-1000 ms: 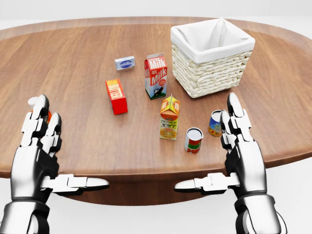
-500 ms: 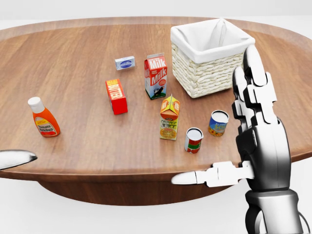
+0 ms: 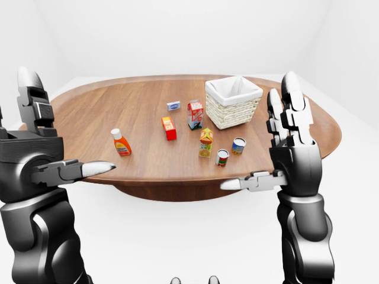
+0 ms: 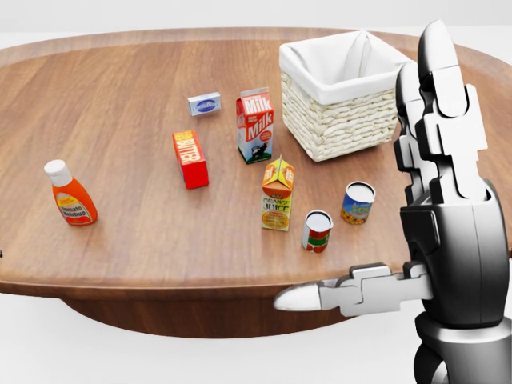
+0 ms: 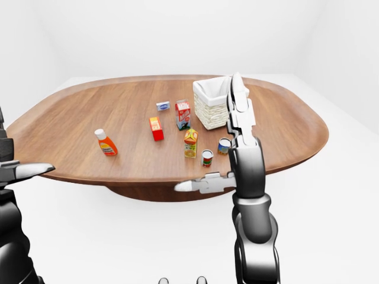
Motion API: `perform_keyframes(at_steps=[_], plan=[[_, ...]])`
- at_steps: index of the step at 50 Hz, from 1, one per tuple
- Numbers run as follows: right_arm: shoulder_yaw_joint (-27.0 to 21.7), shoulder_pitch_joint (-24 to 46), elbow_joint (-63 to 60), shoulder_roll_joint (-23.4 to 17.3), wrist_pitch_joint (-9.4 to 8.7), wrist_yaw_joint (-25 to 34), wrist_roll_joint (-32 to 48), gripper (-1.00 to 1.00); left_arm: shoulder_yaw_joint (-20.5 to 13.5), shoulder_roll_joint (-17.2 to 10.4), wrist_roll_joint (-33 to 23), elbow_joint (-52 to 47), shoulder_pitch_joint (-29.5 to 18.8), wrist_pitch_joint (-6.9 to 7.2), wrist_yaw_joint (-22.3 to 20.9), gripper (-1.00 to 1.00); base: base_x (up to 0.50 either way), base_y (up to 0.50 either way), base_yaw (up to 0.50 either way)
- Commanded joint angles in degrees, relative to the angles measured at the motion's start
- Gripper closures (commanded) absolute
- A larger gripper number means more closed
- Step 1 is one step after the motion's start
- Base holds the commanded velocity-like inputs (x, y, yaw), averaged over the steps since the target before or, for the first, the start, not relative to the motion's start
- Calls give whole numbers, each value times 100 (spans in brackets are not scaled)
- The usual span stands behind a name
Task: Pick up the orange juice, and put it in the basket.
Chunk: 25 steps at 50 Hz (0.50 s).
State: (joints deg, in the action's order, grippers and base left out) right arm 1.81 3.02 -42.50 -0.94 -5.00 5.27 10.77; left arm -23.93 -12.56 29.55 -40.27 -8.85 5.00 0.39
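Note:
The orange juice carton [image 4: 277, 196] stands upright on the wooden table [image 4: 144, 272], in the middle of the head view. The white-lined wicker basket [image 4: 344, 88] stands at the upper right of it. My right hand [image 4: 364, 172] is open, with fingers upright and thumb stretched left. It is raised at the right of the head view, near the camera and apart from the carton. My left hand [image 3: 68, 118] is open and empty at the left of the left-eye view, well away from the carton.
A milk carton [image 4: 256, 124], a red box [image 4: 190, 158] and a small blue box [image 4: 204, 103] stand above and left of the juice. A red can [image 4: 317, 230] and a blue can [image 4: 358, 202] stand at its right. A ketchup bottle [image 4: 70, 194] is at far left.
My right hand has risen and come nearer the camera, still open. My left hand has left the head view to the left, uncovering the ketchup bottle. The objects have not moved.

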Motion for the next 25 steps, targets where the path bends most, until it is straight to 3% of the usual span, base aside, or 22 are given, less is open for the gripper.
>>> perform_keyframes(at_steps=[1, 25], plan=[[53, 13, -124, 5, 0, 81, 178, -100, -2, -8, 139, -21, 77, 0, 20, -100, 27, -17, 0], [60, -23, -74, -3, 0, 161, 323, -100, -15, 16, 202, -60, 92, 0, 40, -100, 43, -29, 0]])
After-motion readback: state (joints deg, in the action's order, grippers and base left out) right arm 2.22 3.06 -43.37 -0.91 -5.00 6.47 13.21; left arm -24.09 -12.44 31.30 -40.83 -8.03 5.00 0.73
